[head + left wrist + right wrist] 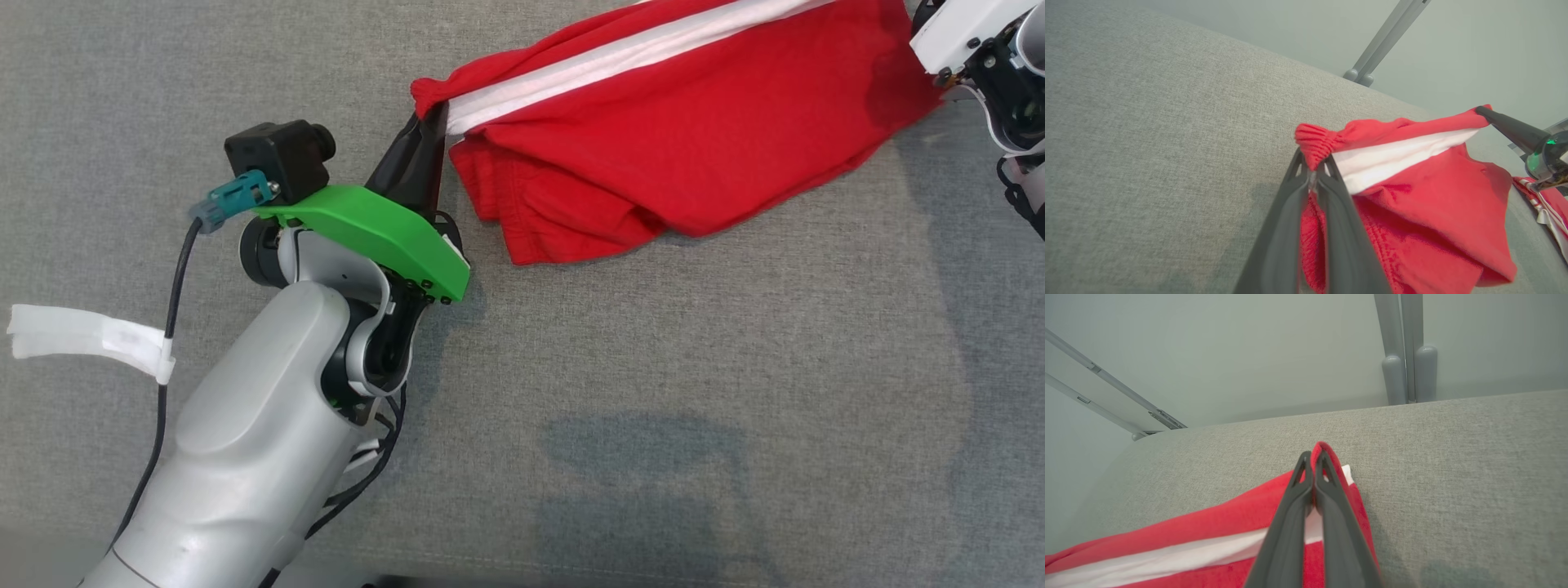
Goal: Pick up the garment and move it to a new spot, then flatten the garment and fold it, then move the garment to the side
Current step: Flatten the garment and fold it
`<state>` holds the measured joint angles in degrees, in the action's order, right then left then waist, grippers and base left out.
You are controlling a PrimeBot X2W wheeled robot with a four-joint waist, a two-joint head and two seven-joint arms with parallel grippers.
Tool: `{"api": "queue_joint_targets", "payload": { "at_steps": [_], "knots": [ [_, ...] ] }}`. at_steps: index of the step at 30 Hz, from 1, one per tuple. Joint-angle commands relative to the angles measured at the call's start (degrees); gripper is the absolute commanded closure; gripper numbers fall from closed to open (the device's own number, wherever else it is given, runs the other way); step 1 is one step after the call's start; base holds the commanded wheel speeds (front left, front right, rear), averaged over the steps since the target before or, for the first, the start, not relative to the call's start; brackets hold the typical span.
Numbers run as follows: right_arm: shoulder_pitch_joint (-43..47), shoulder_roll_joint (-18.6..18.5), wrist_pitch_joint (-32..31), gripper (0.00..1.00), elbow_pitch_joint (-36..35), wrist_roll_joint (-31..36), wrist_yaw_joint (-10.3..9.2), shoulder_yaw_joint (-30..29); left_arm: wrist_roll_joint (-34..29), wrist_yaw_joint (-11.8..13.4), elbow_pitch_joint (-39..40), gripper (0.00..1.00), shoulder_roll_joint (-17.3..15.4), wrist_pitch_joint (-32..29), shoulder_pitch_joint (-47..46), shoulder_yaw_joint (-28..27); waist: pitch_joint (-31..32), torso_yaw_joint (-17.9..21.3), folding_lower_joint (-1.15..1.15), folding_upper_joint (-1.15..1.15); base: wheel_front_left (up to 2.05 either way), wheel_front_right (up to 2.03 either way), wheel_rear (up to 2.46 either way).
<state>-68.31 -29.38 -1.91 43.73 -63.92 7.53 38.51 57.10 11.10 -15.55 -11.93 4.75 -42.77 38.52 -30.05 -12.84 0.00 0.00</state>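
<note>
The garment (694, 139) is red with a white stripe. It hangs stretched between my two grippers above the grey fabric surface, its lower folds drooping. My left gripper (429, 122) is shut on the gathered end of the garment (1412, 204), seen up close at the fingertips (1312, 167). My right gripper (1313, 457) is shut on the opposite edge of the garment (1208, 535). In the left wrist view, the right gripper's dark finger (1511, 126) pinches the far corner. Only the right wrist body (988, 57) shows in the head view.
A grey fabric surface (653, 408) spreads all around. A pale wall and grey metal posts (1406, 351) stand behind its far edge. A second piece of red and white cloth (1547, 208) lies at the right edge of the left wrist view.
</note>
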Motion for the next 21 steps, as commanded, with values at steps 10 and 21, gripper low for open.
{"api": "queue_joint_targets", "payload": {
  "at_steps": [10, 21],
  "knots": [
    [-1.9, 0.6, 1.6, 0.0, 2.3, -2.1, -0.08, 3.5, -0.6, -1.1, -2.1, 0.0, 0.9, 0.2, -1.7, 0.9, -0.2, -0.3, 0.0, 0.0, 0.0, 0.0, 0.0],
    [-1.9, 0.2, 3.1, 0.0, 2.9, -4.7, -0.07, 7.0, -0.1, -1.2, -2.7, 0.0, 0.1, 0.4, -1.4, 0.7, 0.9, 0.2, 0.0, 0.0, 0.0, 0.0, 0.0]
  ]
}}
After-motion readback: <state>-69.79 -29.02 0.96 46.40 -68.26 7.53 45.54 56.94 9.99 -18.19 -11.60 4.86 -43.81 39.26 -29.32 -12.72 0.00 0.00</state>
